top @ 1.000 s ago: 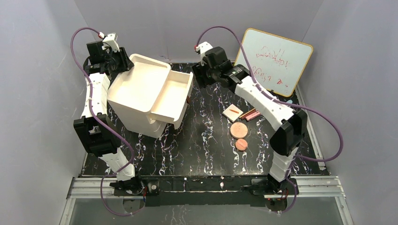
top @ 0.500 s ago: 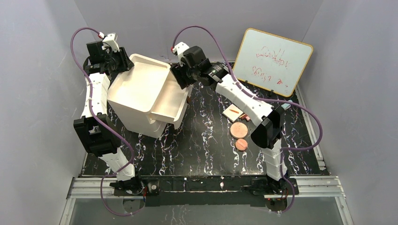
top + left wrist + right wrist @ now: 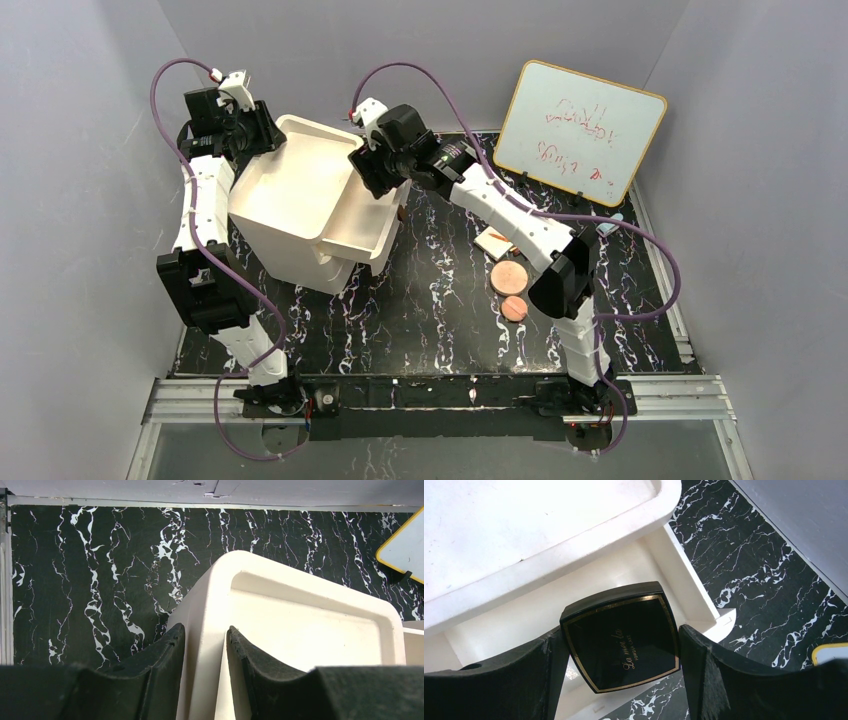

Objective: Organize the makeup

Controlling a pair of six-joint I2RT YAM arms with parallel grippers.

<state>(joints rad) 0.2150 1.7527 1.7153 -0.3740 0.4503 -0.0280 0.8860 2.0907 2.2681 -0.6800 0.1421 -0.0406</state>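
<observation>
My right gripper (image 3: pixel 372 176) is shut on a black square compact with a gold frame (image 3: pixel 621 635) and holds it above the open drawer (image 3: pixel 549 612) of the white organizer box (image 3: pixel 290 200). My left gripper (image 3: pixel 205 629) is shut on the box's rim wall (image 3: pixel 207 605) at the back left. Two copper-pink discs lie on the table right of centre, the larger (image 3: pixel 508 274) behind the smaller (image 3: pixel 514 308). A flat pale square item (image 3: pixel 494 240) lies just behind them. The slim sticks are hidden behind my right arm.
A whiteboard (image 3: pixel 580 130) leans on the back right wall, with a small light-blue cylinder (image 3: pixel 607 228) near its foot. The black marbled table (image 3: pixel 430 300) is walled on three sides. The organizer box stands tilted at the back left.
My right arm has swung left from the table's back middle to above the open drawer, carrying the compact. The left arm and the box have not moved.
</observation>
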